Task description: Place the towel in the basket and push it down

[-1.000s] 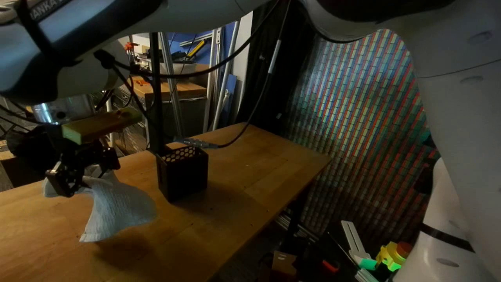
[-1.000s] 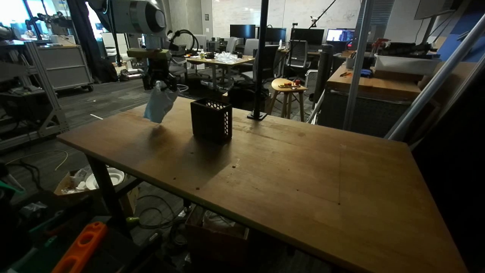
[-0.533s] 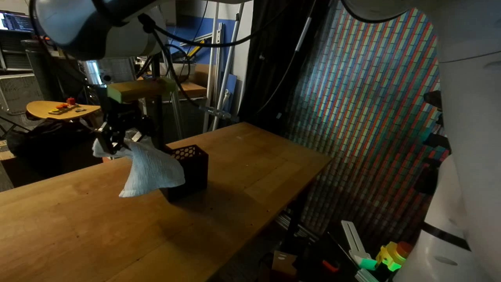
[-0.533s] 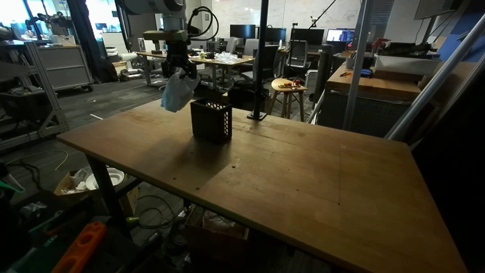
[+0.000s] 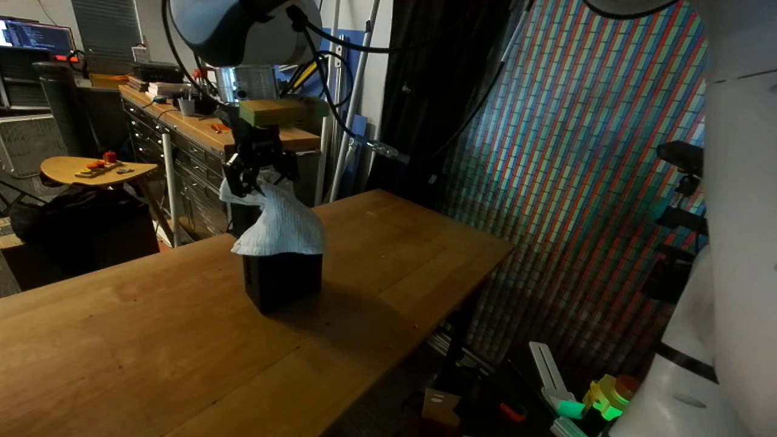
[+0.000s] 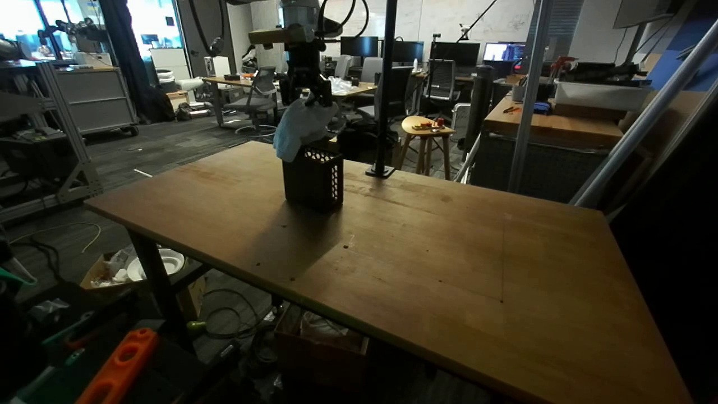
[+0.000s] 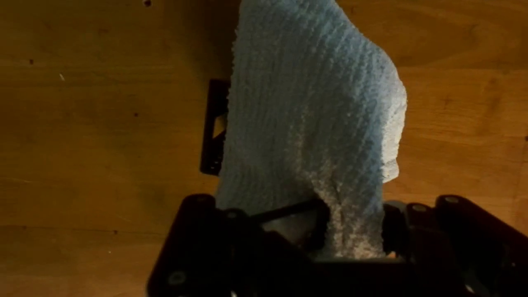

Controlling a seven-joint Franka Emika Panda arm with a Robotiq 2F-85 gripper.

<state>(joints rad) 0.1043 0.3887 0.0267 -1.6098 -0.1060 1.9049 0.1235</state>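
The towel (image 5: 286, 226), pinched in the claw (image 5: 264, 184), now hangs over the basket (image 6: 312, 180) on the worktop (image 6: 426, 235), no longer beside it, one end straying past its side, so lowering seems due and pushing down still lies ahead.

A lab, by its robot arm (image 5: 209, 30), whiteboard (image 6: 443, 17), monitors (image 6: 457, 54), office chairs (image 6: 261, 88) and drawered workbench (image 5: 195, 155).

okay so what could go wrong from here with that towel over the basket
The towel hangs past one edge of the black basket, so it might drape outside if the gripper lets go here. The basket stands on the wooden table with no visible fixing, so pushing down off-centre could tip or slide it.
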